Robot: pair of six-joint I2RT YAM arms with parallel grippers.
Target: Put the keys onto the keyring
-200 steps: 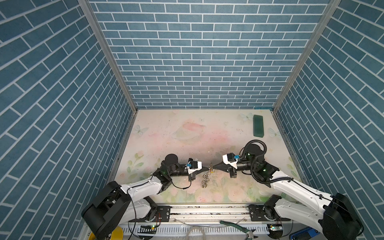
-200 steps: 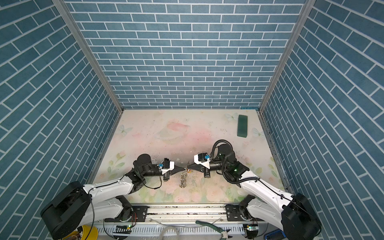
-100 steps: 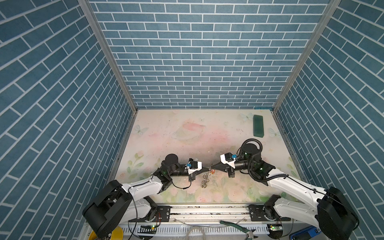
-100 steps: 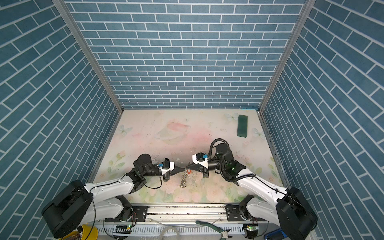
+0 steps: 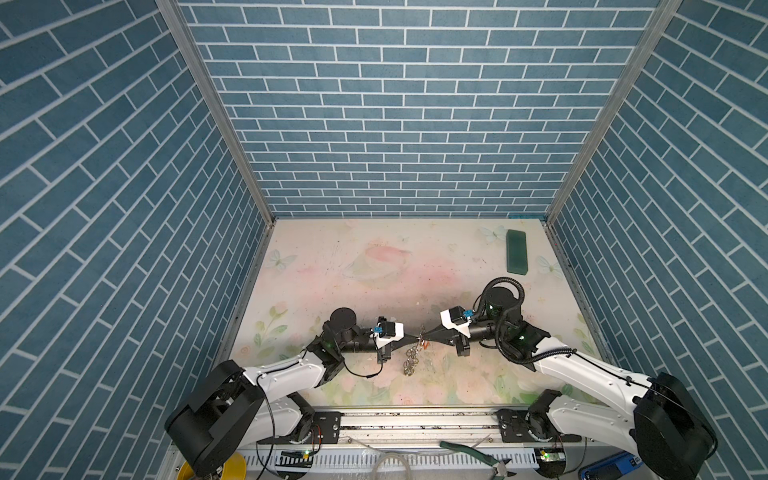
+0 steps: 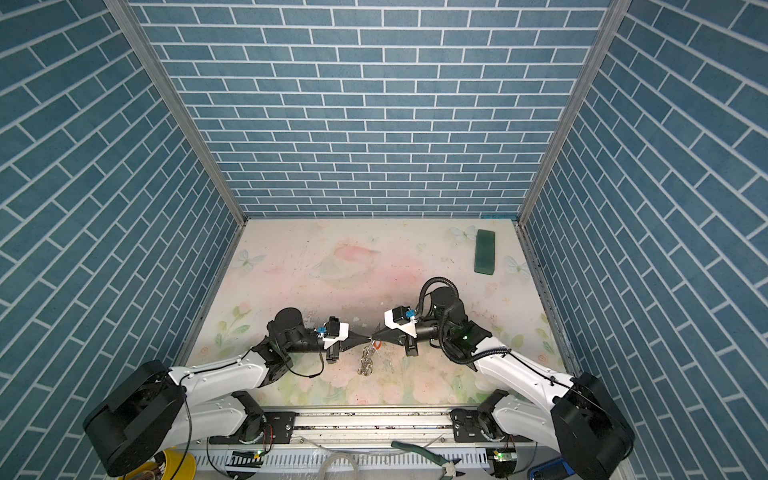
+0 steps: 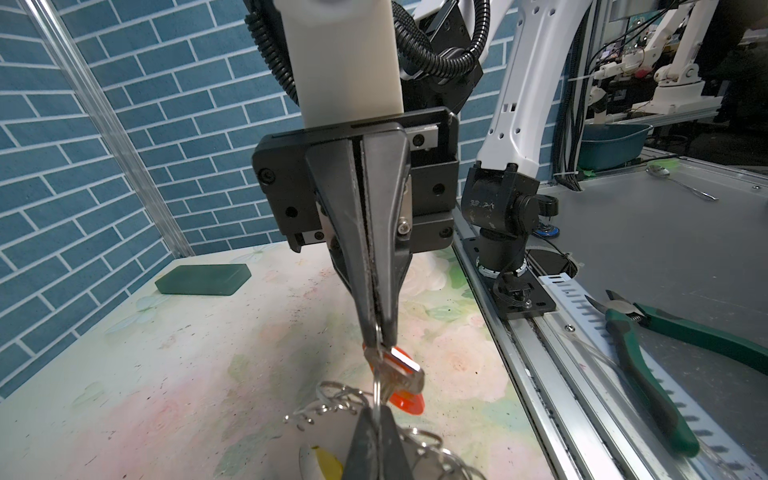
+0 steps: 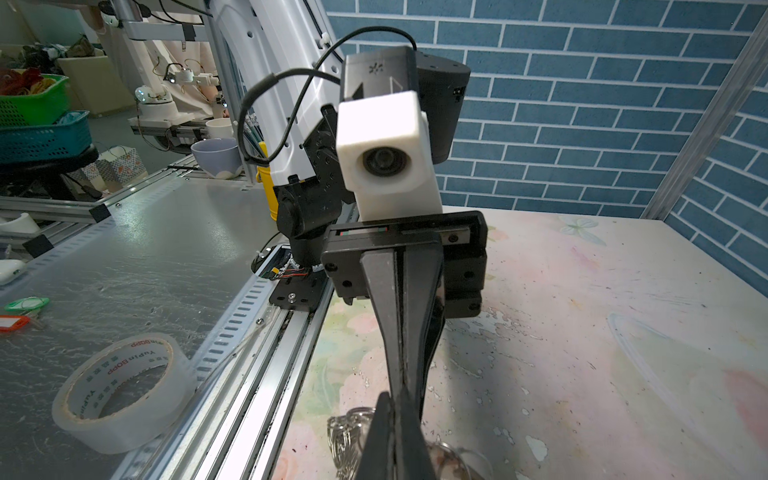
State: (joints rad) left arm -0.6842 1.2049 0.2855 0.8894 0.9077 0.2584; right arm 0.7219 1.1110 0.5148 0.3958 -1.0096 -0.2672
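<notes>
Low in the middle of both top views, the left gripper (image 5: 410,336) is clamped on a loop of the keyring (image 5: 410,364) and the right gripper (image 5: 429,336) on the orange key (image 7: 406,402), whose metal end should be eased gently along that loop.

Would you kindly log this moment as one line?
left tool: shut on silver metal ring cluster | right tool: shut on orange plastic key | meeting above pale floral table
</notes>
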